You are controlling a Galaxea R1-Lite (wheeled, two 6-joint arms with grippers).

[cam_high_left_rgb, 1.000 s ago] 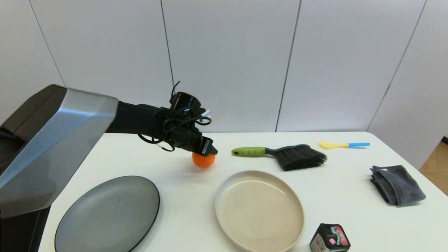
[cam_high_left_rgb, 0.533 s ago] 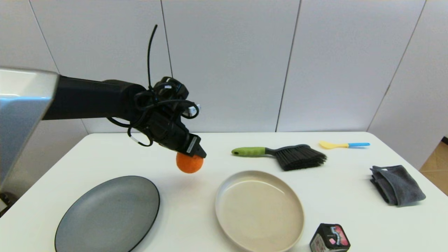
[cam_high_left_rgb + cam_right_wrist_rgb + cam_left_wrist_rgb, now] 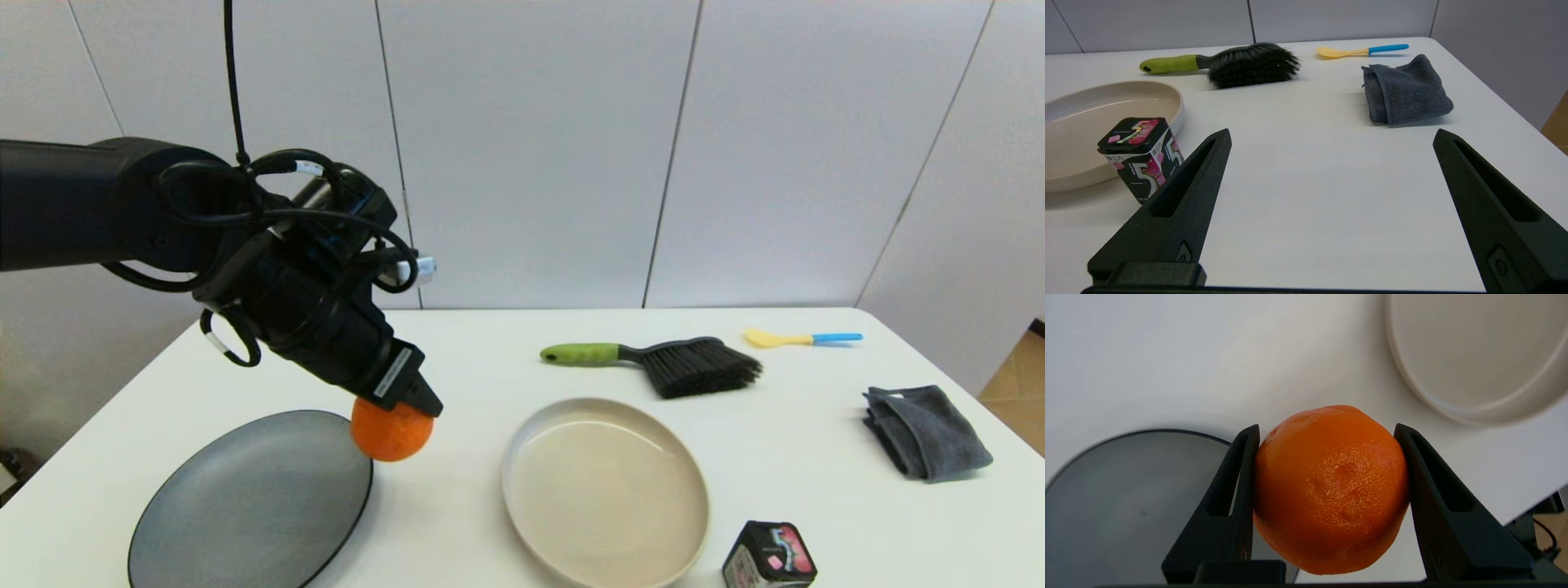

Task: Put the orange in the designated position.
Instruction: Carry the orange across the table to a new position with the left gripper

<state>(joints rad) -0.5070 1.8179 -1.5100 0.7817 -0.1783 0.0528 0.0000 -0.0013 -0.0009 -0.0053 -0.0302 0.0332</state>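
My left gripper is shut on the orange and holds it in the air over the right rim of the dark grey plate. In the left wrist view the orange is clamped between both black fingers, with bare white tabletop between the grey plate and the beige dish beneath it. My right gripper is open and empty, low over the table's front right; it is out of the head view.
A beige shallow dish lies centre front, a black gum box to its right. A green-handled brush lies behind the dish, a yellow and blue spoon back right and a folded grey cloth at the right.
The left arm lifted the orange off the table near the back and carried it toward me and to the left, over the grey plate's rim.
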